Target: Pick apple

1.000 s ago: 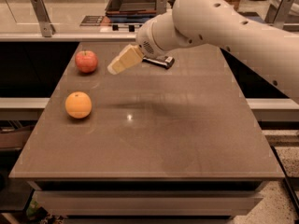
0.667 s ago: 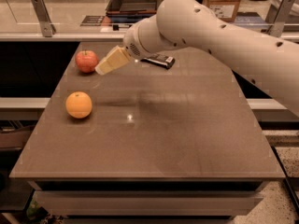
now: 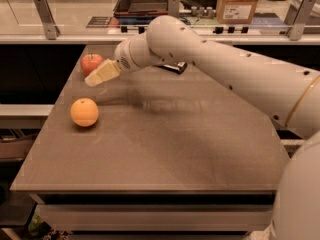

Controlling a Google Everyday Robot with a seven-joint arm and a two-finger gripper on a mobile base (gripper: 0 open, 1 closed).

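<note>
The counter (image 3: 175,149) is carrying two fruits near its far left corner, and the white arm (image 3: 225,69) is stretching over it from the right. The orange (image 3: 84,112) is sitting nearer the front; the apple (image 3: 91,63) is resting behind it by the far edge. The pincer (image 3: 102,73) is hovering just beside the apple, and I cannot tell whether it is open or closed. A sideways nudge is risking rolling the apple off that edge. The arm is hiding part of a dark object (image 3: 176,67).

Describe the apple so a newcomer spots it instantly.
On the brown table, look to the far left corner. The apple sits there, just beyond the gripper. It is red, unlike the plain orange nearer the camera.
</note>
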